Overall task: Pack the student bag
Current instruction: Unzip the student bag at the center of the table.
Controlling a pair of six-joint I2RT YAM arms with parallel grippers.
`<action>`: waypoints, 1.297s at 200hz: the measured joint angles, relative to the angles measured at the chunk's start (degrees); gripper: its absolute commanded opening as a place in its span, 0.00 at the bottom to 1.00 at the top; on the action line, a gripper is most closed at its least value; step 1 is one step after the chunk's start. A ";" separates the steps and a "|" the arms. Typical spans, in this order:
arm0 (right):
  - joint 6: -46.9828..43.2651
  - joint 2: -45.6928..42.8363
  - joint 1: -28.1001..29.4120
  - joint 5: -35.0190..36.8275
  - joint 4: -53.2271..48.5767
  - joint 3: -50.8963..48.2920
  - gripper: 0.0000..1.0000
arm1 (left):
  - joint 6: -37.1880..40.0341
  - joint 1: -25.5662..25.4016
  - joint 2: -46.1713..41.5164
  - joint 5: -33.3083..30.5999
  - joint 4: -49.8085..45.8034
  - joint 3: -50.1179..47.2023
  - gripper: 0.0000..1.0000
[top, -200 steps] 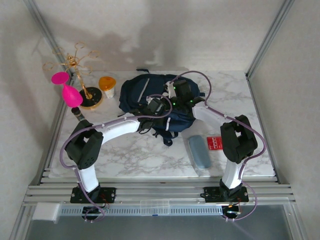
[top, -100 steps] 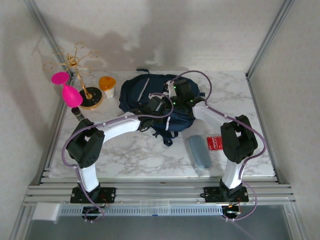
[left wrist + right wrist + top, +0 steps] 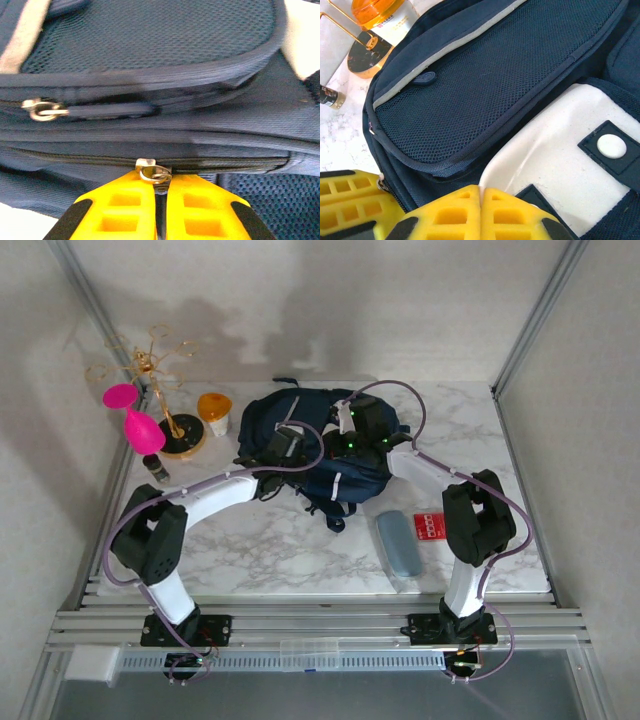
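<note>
Navy student bag (image 3: 258,418) lies at the back-centre of the tabletop (image 3: 280,540). Left gripper (image 3: 159,192) is pinched tight on the bag's zipper pull (image 3: 152,173). Right gripper (image 3: 480,196) is fully closed, pinching the edge of the white patch (image 3: 545,150).

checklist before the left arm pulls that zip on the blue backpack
1. Left end effector shut on the metal zip pull: ok
2. Which way that zip opens on the navy-blue fabric backpack: cannot tell
3. Right end effector shut, but pinching fabric: ok
4. Second metal zip pull clear of the grip: ok
5. Grey-blue oblong case and flat red packet free on the marble table: ok
</note>
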 measured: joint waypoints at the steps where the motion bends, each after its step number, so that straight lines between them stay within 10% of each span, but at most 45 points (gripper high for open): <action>1: 0.00 0.00 0.00 0.00 0.00 0.00 0.00 | 0.02 0.11 -0.07 0.20 0.13 -0.11 0.00; 27: 0.24 -0.07 0.04 -0.31 -0.07 0.00 0.00 | 1.03 1.57 -0.61 2.67 0.90 -1.16 0.00; 78: 4.11 -5.88 1.31 -0.17 -1.36 -3.10 0.49 | 0.55 2.14 -0.61 4.76 0.70 -1.22 0.00; 145: 18.88 -10.99 8.59 -1.51 5.99 -19.06 0.43 | -0.52 2.14 -0.61 4.76 0.44 -1.20 0.00; 259: 10.75 -2.75 -12.66 1.68 0.98 -8.15 0.50 | -6.73 -2.38 1.33 5.62 -1.73 2.67 0.00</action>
